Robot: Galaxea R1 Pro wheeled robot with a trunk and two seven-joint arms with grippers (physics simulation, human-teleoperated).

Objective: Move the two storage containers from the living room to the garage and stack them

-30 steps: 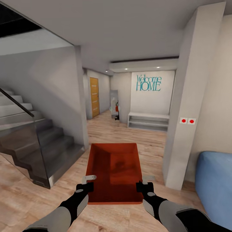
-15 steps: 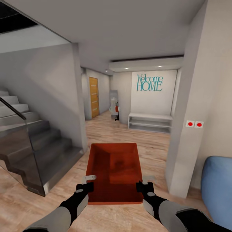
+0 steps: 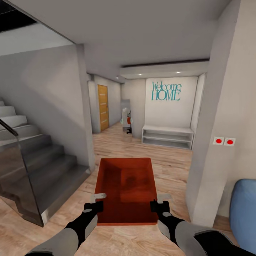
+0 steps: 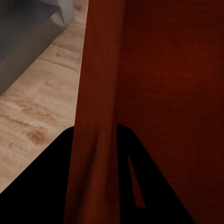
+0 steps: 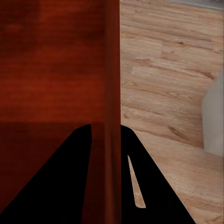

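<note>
The left claw [image 3: 98,200] is clenched on the left wall of the box [image 3: 126,188], low in the frame and left of centre; in the left wrist view that red wall runs straight down between the two dark fingers [image 4: 56,186], one outside it and one inside. The right claw [image 3: 159,200] pinches the opposite wall the same way, low and right of centre, and the right wrist view shows the wall [image 5: 112,93] sandwiched between its fingers [image 5: 154,196]. So the box hangs between both claws, clear of the wood floor [image 3: 170,167], open side up, at the lower middle of the head view; its long axis points straight away from the robot, toward the hall at mid-frame; each arm holds a long side near the close end, neither nearer than the other.

Outward from the box: grey stairs [image 3: 39,167] with a glass panel [image 3: 17,185] fill the left edge; a pale pillar [image 3: 213,142] with two red switches [image 3: 224,141] stands at the right, and a blue sofa [image 3: 243,209] corner shows at lower right. Ahead, upper middle, lies the hall with a white bench [image 3: 167,137], a teal sign [image 3: 166,91] and an orange-brown door [image 3: 103,106].

The judgement is that this is the carry stage, the garage not yet in sight; the gap between stairs and pillar lies dead ahead along the box's long axis, so the load should pass end-first if the base holds its heading; the stair wall's corner sits closer to the box's left side than the pillar to its right.
</note>
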